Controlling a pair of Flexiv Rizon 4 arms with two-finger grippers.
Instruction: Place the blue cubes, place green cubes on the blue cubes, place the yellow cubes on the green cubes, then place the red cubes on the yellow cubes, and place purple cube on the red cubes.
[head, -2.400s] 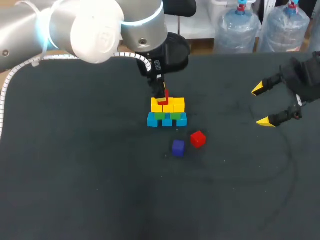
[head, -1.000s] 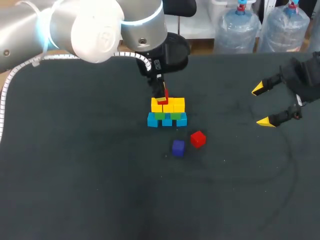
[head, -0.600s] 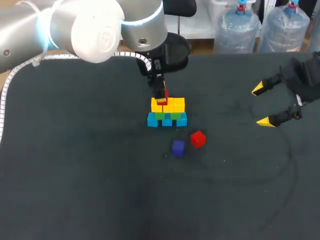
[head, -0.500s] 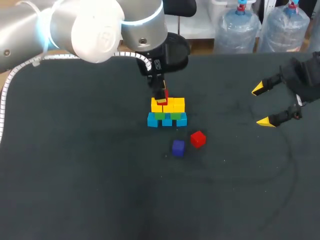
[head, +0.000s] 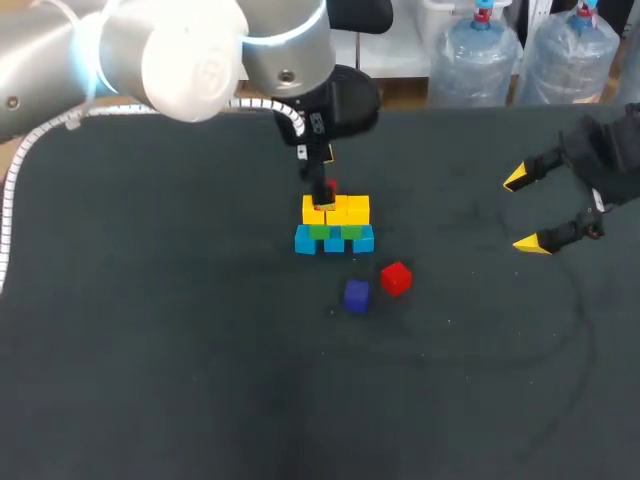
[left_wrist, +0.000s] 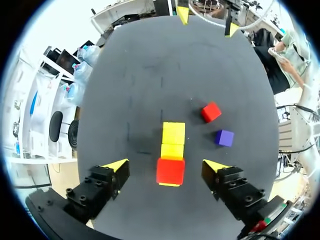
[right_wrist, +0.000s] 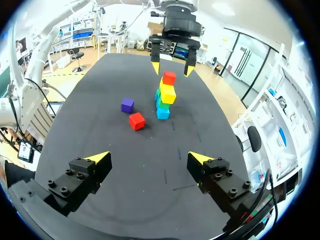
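Observation:
A stepped stack stands mid-table: blue cubes (head: 335, 242) at the bottom, green cubes (head: 320, 232) on them, yellow cubes (head: 347, 210) above. One red cube (left_wrist: 170, 171) rests on the yellow row (left_wrist: 173, 133) at the stack's left end. My left gripper (left_wrist: 166, 165) hangs just over it, open, with both fingers well clear of its sides. A second red cube (head: 396, 278) and the purple cube (head: 356, 295) lie loose on the cloth in front of the stack. My right gripper (head: 525, 210) hovers open and empty far to the right.
The table is covered in dark cloth (head: 180, 350). From the right wrist view the stack (right_wrist: 165, 97) is straight ahead with the left gripper (right_wrist: 172, 67) above it, and the loose red cube (right_wrist: 136, 121) and purple cube (right_wrist: 127, 105) lie nearer.
My left gripper has opened and let go of the red cube, which now sits on the yellow cubes; the gripper has lifted slightly. The right arm has not moved.

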